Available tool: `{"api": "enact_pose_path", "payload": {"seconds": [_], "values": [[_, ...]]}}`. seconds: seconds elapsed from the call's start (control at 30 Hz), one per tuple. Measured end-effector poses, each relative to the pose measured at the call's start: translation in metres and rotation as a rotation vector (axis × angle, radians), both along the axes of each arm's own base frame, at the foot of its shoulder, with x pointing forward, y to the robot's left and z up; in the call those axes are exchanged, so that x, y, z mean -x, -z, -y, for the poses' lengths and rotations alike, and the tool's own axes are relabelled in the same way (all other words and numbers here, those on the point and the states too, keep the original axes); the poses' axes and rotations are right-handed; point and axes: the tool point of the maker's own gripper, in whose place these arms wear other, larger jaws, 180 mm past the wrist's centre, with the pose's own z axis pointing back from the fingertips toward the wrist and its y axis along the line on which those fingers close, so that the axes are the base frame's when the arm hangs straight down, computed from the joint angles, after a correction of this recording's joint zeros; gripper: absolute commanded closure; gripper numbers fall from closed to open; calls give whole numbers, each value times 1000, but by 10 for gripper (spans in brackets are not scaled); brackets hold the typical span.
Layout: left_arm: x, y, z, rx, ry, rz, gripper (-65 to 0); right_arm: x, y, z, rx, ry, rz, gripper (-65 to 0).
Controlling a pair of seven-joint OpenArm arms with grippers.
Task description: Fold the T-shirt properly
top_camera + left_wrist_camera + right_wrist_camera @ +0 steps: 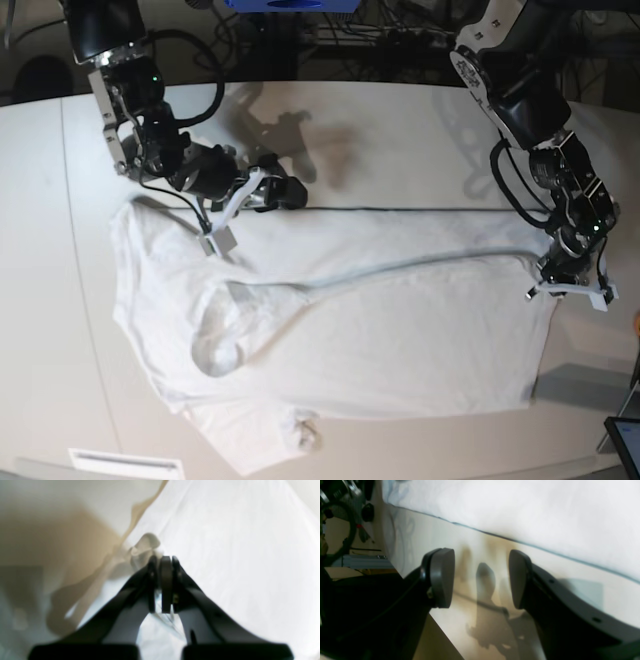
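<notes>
The white T-shirt (380, 330) lies spread over the table (400, 140), with its neck opening (220, 340) at the left and a long fold ridge running across its middle. My left gripper (563, 268) is at the shirt's right edge and shut on the cloth. In the left wrist view the left gripper (163, 560) pinches bunched fabric (145, 545), and the T-shirt (225, 555) spreads beyond it. My right gripper (290, 192) hovers open just past the shirt's far edge. In the right wrist view the right gripper (480, 580) holds nothing, and the T-shirt (520, 510) lies beyond it.
Cables and dark equipment (380, 30) crowd the back edge of the table. A tablet corner (625, 440) shows at the bottom right. A white label (125, 462) sits by the front edge at the left. The right arm's body (150, 120) stands over the shirt's far left corner.
</notes>
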Motion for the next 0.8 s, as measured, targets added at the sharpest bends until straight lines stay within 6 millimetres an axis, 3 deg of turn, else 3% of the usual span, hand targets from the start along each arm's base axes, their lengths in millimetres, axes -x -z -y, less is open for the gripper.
{"api": "enact_pose_path", "payload": {"seconds": [0.2, 0.33, 0.5, 0.63, 0.8], "values": [[-10, 7, 3, 50, -6, -9, 0, 2, 1, 0, 0, 0, -4, -331], [-19, 1, -1, 34, -21, 40, 0, 2, 1, 0, 1, 0, -5, -331], [-15, 17, -1, 54, -28, 9, 0, 2, 1, 0, 0, 0, -5, -331], [-18, 17, -9, 35, -48, 36, 0, 2, 1, 0, 0, 0, -5, -331], [-26, 24, -5, 67, -50, 29, 0, 2, 1, 0, 1, 0, -5, -331]]}}
